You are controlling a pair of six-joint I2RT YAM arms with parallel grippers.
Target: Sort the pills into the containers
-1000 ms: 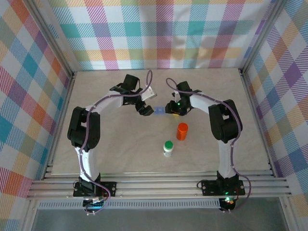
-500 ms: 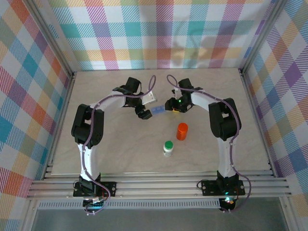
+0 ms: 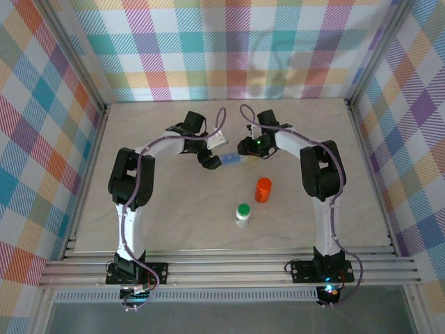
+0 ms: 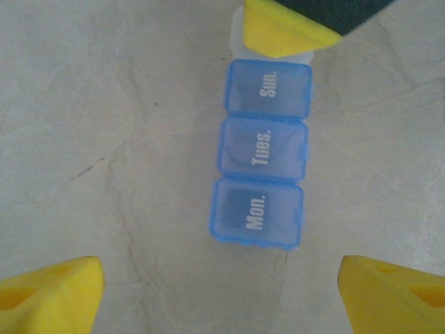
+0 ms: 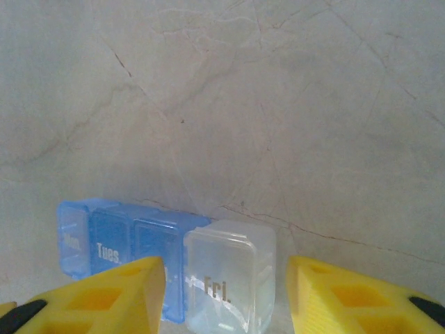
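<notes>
Your translucent pale-blue pill-box strip (image 3: 231, 160) lies at the far middle of the table (image 3: 174, 209), between both arms. The left claw (image 4: 219, 273) hangs wide apart just off its Mon. end. The right claw (image 5: 224, 268) stands apart astride the clear Fri. compartment (image 5: 229, 278), not quite touching it. You seem to be at the lid-opening step, as the blue lids (image 4: 261, 149) look shut. Next, steady the strip, then pry gently.

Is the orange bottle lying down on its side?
No, the orange bottle stands upright on the table, close to the white bottle with the green cap.
</notes>
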